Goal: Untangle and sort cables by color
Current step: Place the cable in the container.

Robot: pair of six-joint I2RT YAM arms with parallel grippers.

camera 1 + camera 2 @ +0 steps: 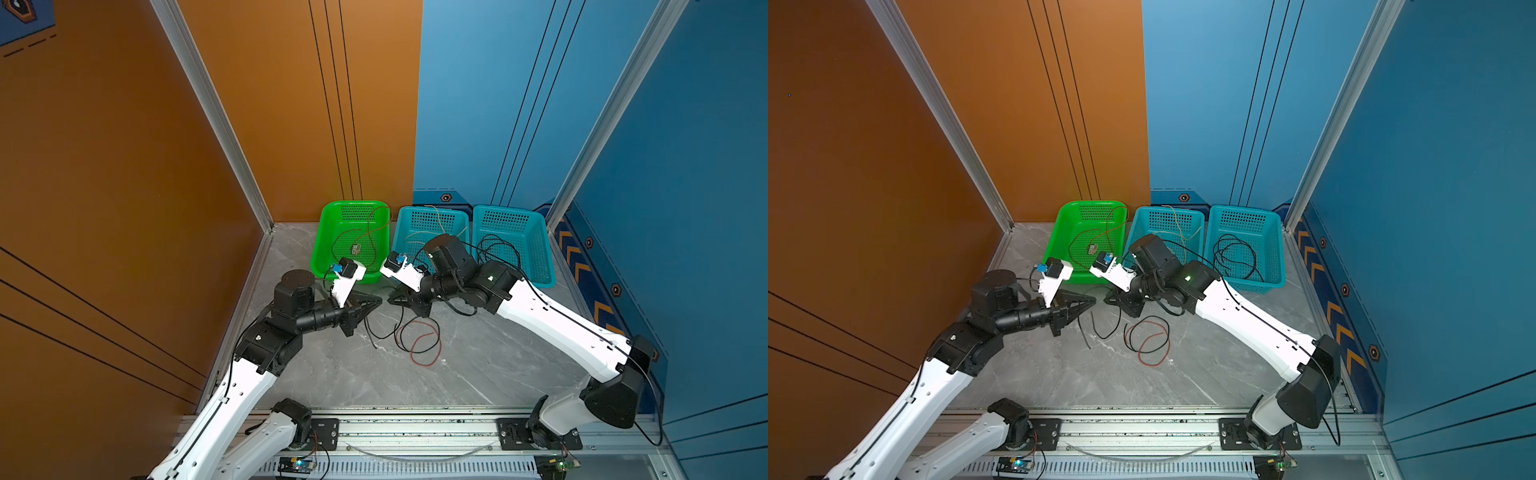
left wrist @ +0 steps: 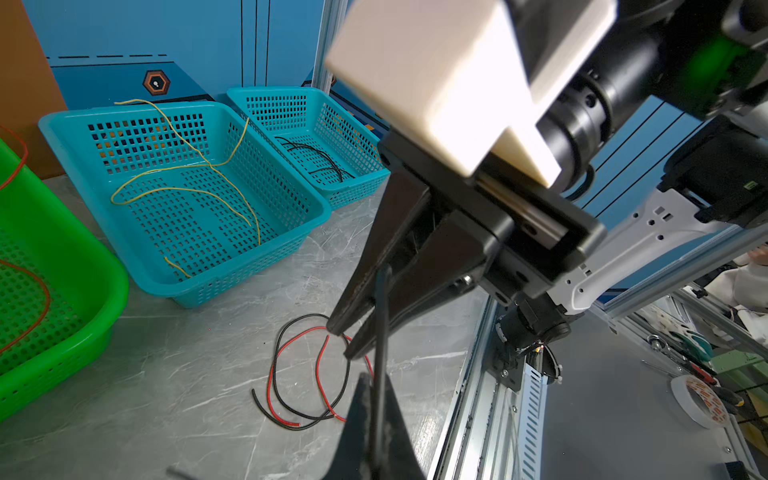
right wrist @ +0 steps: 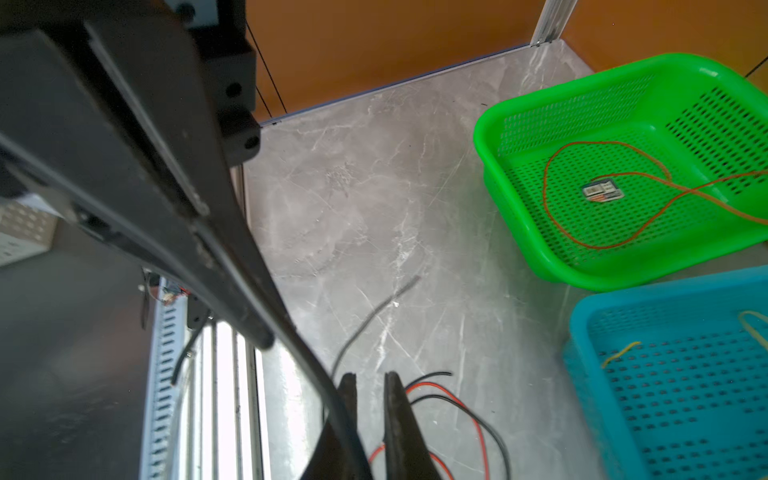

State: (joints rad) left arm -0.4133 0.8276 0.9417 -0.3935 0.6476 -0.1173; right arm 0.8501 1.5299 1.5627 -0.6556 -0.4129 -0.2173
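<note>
1. The black cable (image 2: 381,307) is the thing in work. One part of it is clamped in the left gripper (image 1: 379,299), whose jaws are pressed together on it. From there it runs toward the right gripper (image 2: 344,341), and its free part hangs in the air above the desk (image 1: 478,365).
2. The right jaws stand a little apart, and a narrow gap shows between them in both wrist views. The black cable crosses them, but I cannot tell whether it lies inside the gap or only beside one jaw.
3. Near it on the desk lies the tangle of red and black cables (image 2: 318,374), not sorted yet.
4. Behind stand three baskets:
   - The green basket (image 1: 322,249) holds a red cable (image 3: 545,195).
   - The middle teal basket (image 2: 124,111) holds a yellow cable (image 2: 178,190).
   - The far teal basket (image 2: 357,195) holds the sorted black cables (image 2: 316,151).
5. What could go wrong, in my judgement:
   - If the right jaws close beside the cable and not on it, the hand-over fails and the right arm carries nothing.
   - If the black cable is hooked in the tangle, pulling it will drag the red one along, perhaps into the wrong basket.
   - The two grippers are tip to tip and very near, so a small error could make them collide.
   - The cable is thin and smooth, so it can slip out of the left jaws when tension comes.
</note>
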